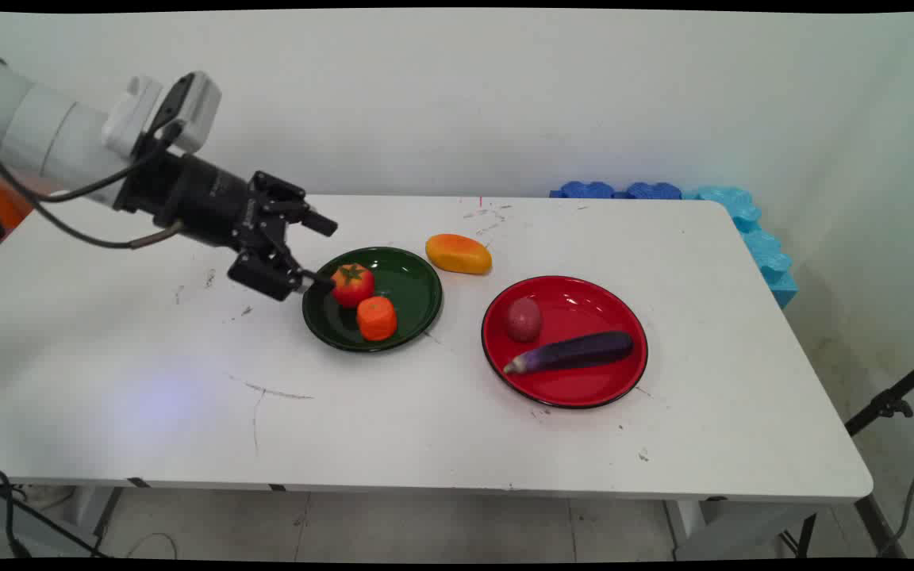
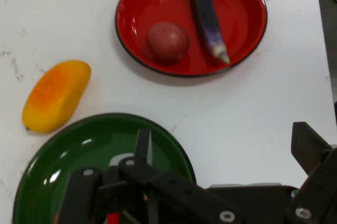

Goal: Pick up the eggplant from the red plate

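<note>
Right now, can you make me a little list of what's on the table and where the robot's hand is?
hand: open, at the green plate's left rim, beside the tomato
green plate: holds tomato and an orange carrot piece
red plate: holds eggplant and a reddish potato
mango: on the white table, behind and between the plates

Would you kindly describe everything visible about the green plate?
The green plate is round, dark and glossy, with a shallow raised rim, lying flat on the white table left of the red plate. It holds a tomato and a cut orange carrot piece. The mango lies just beyond its rim. The open pincer hovers at its left edge beside the tomato.
</note>
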`<state>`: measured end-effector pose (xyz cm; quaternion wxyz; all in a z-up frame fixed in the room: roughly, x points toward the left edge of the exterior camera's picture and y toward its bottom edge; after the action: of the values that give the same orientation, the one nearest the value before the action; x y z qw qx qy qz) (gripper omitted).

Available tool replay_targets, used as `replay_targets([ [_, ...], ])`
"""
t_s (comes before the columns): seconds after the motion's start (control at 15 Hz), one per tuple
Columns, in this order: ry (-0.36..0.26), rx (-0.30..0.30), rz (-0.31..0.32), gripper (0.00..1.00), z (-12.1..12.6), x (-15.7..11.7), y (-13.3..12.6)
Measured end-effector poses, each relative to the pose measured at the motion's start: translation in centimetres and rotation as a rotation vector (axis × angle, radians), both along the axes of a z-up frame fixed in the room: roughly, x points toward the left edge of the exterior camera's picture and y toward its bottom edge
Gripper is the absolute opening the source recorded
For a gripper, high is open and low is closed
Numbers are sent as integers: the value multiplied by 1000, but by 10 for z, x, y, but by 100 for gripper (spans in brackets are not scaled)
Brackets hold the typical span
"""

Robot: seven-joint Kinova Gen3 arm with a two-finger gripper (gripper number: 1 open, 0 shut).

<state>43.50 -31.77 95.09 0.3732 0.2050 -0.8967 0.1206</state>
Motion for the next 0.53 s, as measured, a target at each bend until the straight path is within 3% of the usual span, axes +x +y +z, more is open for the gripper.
replay_targets([
  [0.2,2,-1,1,100,8,-18,-10],
  [0.53,-7,3,-4,100,18,-82,-34],
])
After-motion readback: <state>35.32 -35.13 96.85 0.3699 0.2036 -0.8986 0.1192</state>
